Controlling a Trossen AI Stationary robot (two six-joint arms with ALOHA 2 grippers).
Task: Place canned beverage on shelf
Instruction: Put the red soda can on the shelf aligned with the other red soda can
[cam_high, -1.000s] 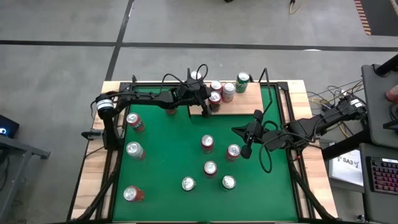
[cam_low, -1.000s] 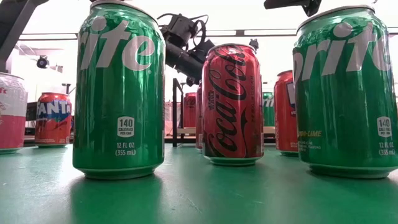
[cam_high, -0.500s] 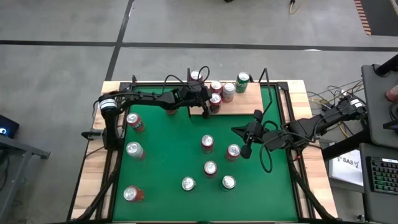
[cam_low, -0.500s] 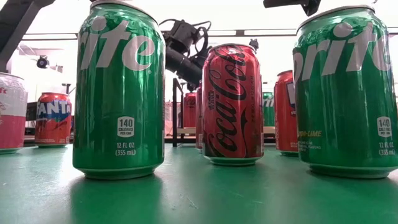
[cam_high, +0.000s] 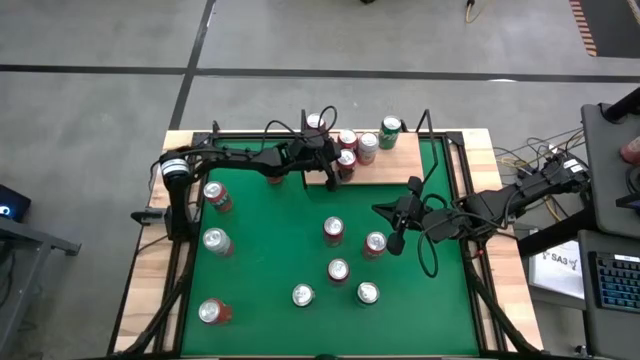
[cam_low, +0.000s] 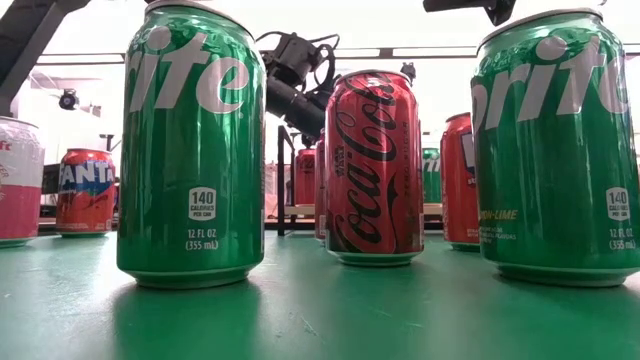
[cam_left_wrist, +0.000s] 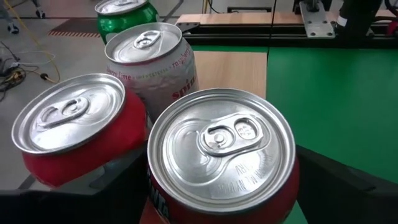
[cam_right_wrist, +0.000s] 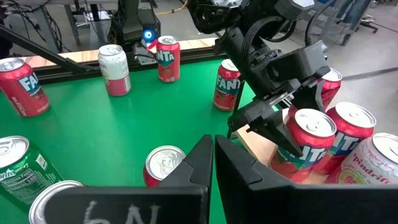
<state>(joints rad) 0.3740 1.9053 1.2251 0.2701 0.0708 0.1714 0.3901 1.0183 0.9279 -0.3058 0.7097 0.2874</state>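
While the left claw (cam_right_wrist: 283, 134) is spread around a red Fanta can (cam_left_wrist: 221, 165) standing on the shelf (cam_high: 385, 165), its fingers flanking the can's sides, a knock is judged the main risk: a sideways pull-out could tip this can against the red can (cam_left_wrist: 71, 134) just beside it, or the pale can (cam_left_wrist: 152, 65) behind. A green can (cam_high: 390, 130) also stands on the shelf. The right claw (cam_high: 394, 240) is kept shut over the bench (cam_high: 270, 260), near loose cans.

Shelf (cam_high: 385, 165): cans (cam_high: 357, 147) crowd left end, right end bare; table (cam_high: 260, 260) cans (cam_high: 338, 270) block middle.
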